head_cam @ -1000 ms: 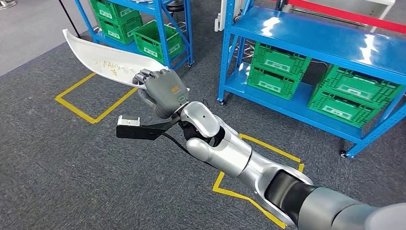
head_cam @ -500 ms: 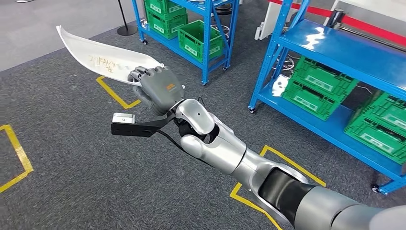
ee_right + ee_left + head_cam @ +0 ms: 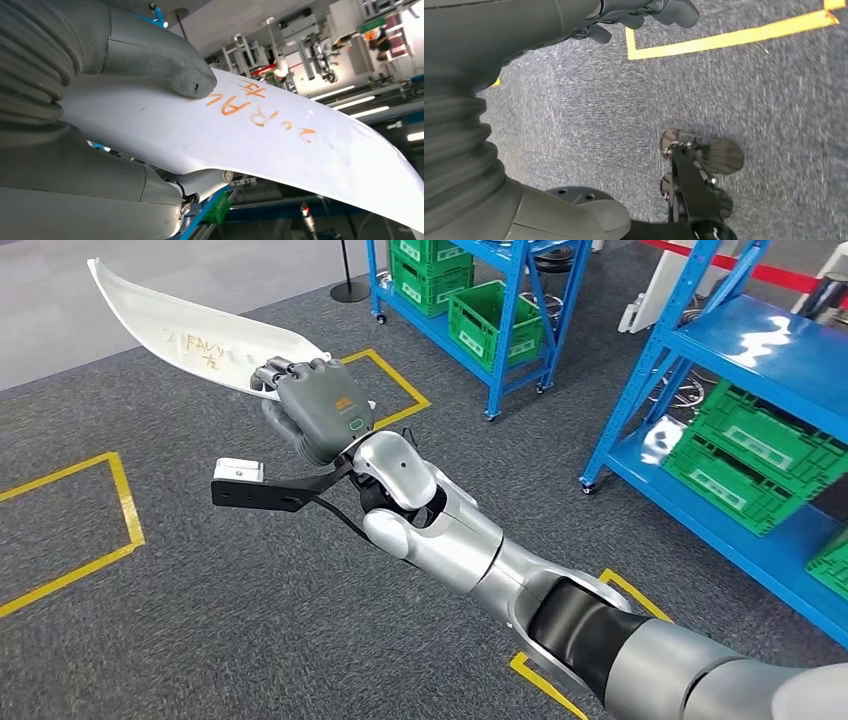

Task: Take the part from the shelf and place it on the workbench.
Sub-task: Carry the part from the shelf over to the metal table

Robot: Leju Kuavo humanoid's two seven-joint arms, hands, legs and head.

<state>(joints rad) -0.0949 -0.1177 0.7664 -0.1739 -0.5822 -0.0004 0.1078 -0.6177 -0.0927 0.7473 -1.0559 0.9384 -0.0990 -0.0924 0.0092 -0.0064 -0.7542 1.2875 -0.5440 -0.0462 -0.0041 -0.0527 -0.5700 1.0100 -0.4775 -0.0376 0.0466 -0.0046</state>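
Head view shows the right hand with fingers closed around one end of the long white curved part, holding it out over the carpet, probably to clear the blue shelves in transit.

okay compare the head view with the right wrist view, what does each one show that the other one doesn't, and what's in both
Head view alone: the silver right arm reaching over grey carpet with yellow tape lines, and blue shelves carrying green crates.

Right wrist view alone: the grey thumb pressed on the part's face beside the lettering, and blurred machinery beyond the part.

Both: the right robot hand gripping one end of the long, curved white part, which bears orange handwriting.
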